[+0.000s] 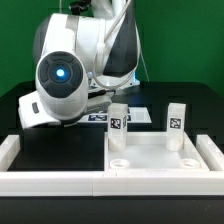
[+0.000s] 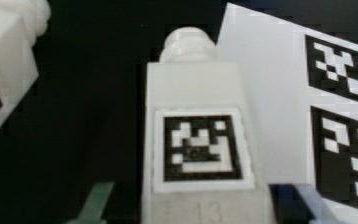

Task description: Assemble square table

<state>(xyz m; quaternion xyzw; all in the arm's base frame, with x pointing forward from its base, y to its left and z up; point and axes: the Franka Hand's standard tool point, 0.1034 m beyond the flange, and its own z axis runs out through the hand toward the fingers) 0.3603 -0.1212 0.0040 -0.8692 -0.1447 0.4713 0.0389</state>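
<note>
**Square table about half built: two legs standing, a third at the gripper**

A white square table top (image 1: 160, 150) with a raised rim lies on the black work surface (image 1: 60, 150), at the near right of the exterior view. Two short white legs stand upright in its far corners: the far-left leg (image 1: 118, 120) and the far-right leg (image 1: 175, 118), each with a black-and-white tag facing the camera. The two near sockets (image 1: 120, 159) are empty. Whether the standing legs are fully tightened cannot be told.

In the wrist view, a third leg (image 2: 197, 110) lies lengthwise between the fingers (image 2: 105, 203) of the gripper (image 2: 199, 203). Its tag faces up and its narrow end points away. The jaws sit close on either side of it, clamping it. In the exterior view the bulky white arm (image 1: 70, 70) hides the gripper.

Beside this leg lies the flat marker board (image 2: 300, 80). On the leg's other side is another white tagged piece (image 2: 2, 60), probably the fourth leg.

By this reading, two legs are placed and two remain, both for the near corners.

Low white rails (image 1: 50, 180) border the near and left edges of the work surface. The two standing legs are between the arm and the empty near sockets, so the arm must avoid them.
</note>
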